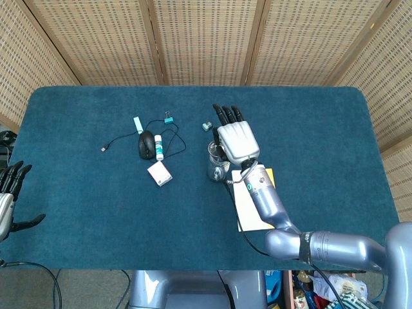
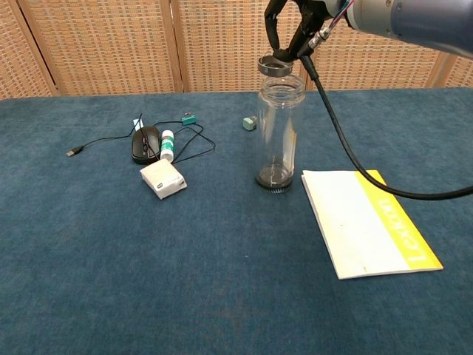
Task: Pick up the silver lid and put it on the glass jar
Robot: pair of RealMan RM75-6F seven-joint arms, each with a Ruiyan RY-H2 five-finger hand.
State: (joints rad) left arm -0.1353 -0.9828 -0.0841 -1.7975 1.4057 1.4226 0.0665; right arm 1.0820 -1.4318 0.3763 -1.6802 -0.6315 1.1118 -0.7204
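Over the middle of the blue table (image 1: 322,129), the right hand (image 1: 236,140) hangs directly above the glass jar (image 2: 279,133), back of the hand facing up in the head view, fingers pointing toward the far edge. Chest view shows the silver lid (image 2: 275,66) pinched in that hand's fingers (image 2: 274,18), sitting just above the jar mouth, slightly tilted and shifted a bit toward the jar's left side; can't tell whether it touches the rim. In the head view the lid is partly hidden under the hand. Jar stands upright, near the table centre, only its lower part visible from the head camera (image 1: 216,166). A black cable (image 2: 347,148) droops from the right arm across the chest view. Left hand (image 1: 8,196) is at the near left table edge, fingers spread, holding nothing. White booklet with an orange-yellow edge (image 2: 366,222) lies flat just right of the jar base, partly under the right forearm in the head view. Left of the jar: black mouse (image 2: 146,143) with its cable looped on the cloth, small white-and-green tube (image 2: 167,145) just beside it, white box (image 2: 163,180) just in front of both. Small teal clip (image 2: 189,118) and a small grey-green object (image 2: 250,123) sit farther back, the latter near the jar.
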